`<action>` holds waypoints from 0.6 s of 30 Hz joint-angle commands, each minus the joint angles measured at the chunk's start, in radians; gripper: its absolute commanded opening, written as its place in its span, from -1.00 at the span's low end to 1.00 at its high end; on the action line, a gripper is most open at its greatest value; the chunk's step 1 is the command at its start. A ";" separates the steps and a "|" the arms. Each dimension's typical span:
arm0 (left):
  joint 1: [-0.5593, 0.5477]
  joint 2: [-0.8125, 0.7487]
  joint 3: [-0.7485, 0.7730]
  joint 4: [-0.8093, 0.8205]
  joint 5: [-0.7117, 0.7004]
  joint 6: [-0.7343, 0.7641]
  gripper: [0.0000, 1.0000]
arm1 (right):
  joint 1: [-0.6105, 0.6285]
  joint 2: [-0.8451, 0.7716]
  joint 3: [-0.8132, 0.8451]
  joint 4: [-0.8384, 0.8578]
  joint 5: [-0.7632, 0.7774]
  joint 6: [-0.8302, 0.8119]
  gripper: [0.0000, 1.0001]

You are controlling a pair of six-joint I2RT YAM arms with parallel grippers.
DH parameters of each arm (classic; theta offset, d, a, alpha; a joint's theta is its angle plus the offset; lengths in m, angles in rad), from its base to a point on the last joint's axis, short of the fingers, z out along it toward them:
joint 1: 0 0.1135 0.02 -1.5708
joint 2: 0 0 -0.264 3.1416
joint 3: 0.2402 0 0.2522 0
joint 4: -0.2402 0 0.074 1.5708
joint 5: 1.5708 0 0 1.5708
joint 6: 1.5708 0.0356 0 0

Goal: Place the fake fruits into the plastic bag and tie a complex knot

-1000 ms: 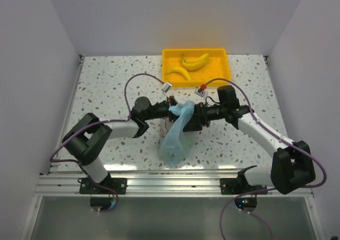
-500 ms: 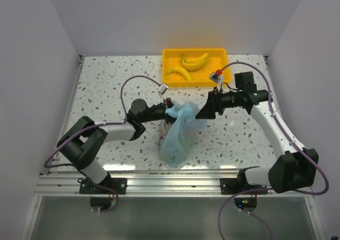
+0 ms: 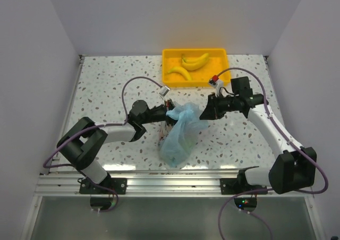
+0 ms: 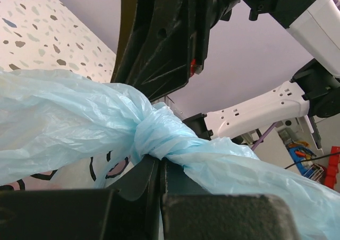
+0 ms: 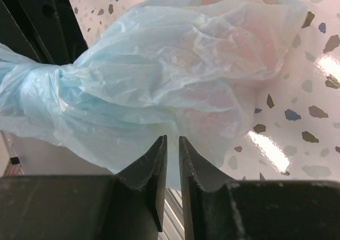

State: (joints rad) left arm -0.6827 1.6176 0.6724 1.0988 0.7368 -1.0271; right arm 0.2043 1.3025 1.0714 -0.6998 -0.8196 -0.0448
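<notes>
The light-blue plastic bag [image 3: 178,139] hangs between both arms, its body resting on the table. Its neck is twisted into a knot [image 4: 151,131], which also shows at the left of the right wrist view as the knot [image 5: 37,86]. My left gripper [image 4: 159,163] is shut on the film just under the knot, at the bag's upper left [image 3: 168,112]. My right gripper [image 3: 203,112] sits at the bag's upper right, jaws [image 5: 172,140] drawn to a thin slit with nothing in it. Orange-pink fruit shapes [image 5: 239,1] show through the film. Three bananas [image 3: 195,61] lie in the tray.
The yellow tray [image 3: 226,65] stands at the back, just behind the right forearm. White walls close in the left, right and far sides. An aluminium rail [image 3: 175,181] runs along the table's near edge under the arm bases.
My right gripper let go and drew back right with open jaws, then returned to the bag's upper right and closed. The left gripper kept its grip and shifted slightly left.
</notes>
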 commanded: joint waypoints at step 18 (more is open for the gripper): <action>-0.035 0.051 0.006 -0.045 -0.050 0.085 -1.00 | 0.156 0.047 0.005 0.081 -0.210 -0.006 0.56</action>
State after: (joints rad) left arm -0.6991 1.6482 0.6674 1.0492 0.7120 -0.9794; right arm 0.3363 1.3380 1.0615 -0.6739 -0.9825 -0.0872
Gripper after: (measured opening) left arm 0.028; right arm 0.773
